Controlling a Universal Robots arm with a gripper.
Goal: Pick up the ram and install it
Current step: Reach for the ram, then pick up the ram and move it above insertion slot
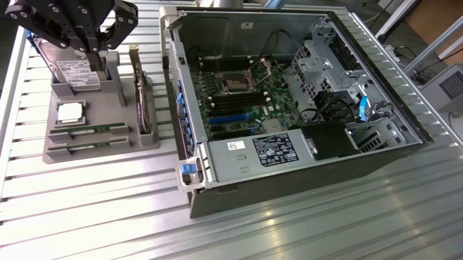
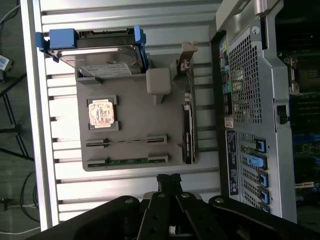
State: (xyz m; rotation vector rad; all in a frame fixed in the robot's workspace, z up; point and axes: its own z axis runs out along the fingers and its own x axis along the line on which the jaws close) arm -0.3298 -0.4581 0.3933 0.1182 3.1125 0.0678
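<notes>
Your claw (image 1: 92,47) is closed tight with nothing in it, hovering over the gray holder (image 1: 94,155) on the surface. The ram (image 1: 88,130) sits slotted in that holder, beside the open computer case (image 1: 239,190).

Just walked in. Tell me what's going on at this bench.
A robot arm is working beside an open computer case. Its gripper, fingers shut and holding nothing, hangs above a grey parts tray that sits next to the case. The ram lies in its slot on that tray, not yet picked up. A hard drive and a CPU chip sit in the same tray.
</notes>
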